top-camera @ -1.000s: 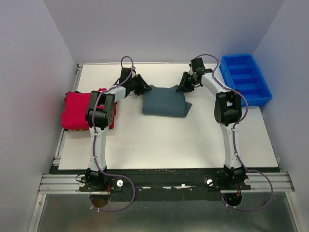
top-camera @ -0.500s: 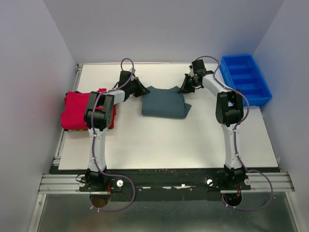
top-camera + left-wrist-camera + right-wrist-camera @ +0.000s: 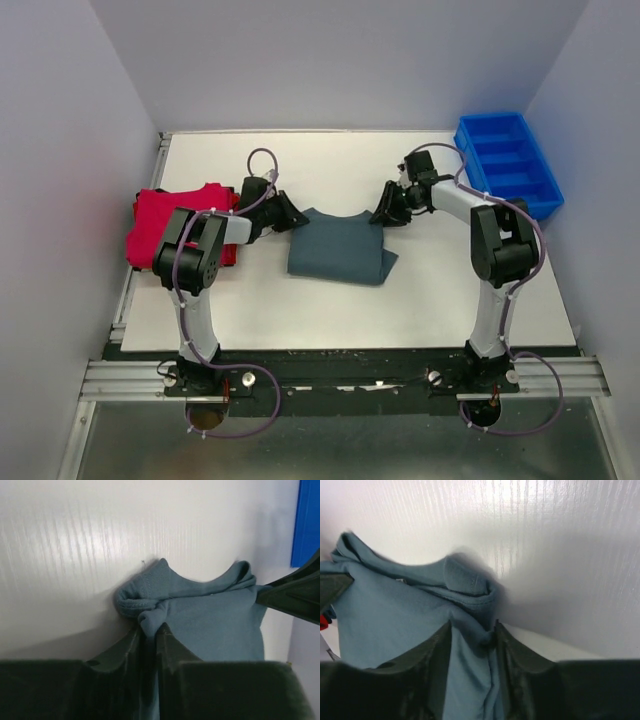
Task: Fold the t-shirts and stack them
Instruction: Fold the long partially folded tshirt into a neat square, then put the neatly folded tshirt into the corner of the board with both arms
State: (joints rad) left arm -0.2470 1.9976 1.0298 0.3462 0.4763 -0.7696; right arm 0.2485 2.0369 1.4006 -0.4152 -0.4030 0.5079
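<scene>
Here, the left gripper [image 3: 150,628] pinches 1 bunched, hemmed corner of the soft slate-grey t-shirt [image 3: 335,252]. The right gripper [image 3: 471,627] straddles another wrinkled fold, and I cannot tell whether it grips.

Mid-table [image 3: 330,300], one folded t-shirt [image 3: 337,248], with the left gripper [image 3: 290,213] at its far left corner and the right gripper [image 3: 385,215] at its far right corner, cloth between the fingers of each. To the left, well apart from it and against the table's left edge, a stack of t-shirts [image 3: 160,225], partly under the left arm [image 3: 190,250] in the top view. At the far right corner, right of the right gripper, a bin [image 3: 507,165], its compartments in a row from front to back.
</scene>
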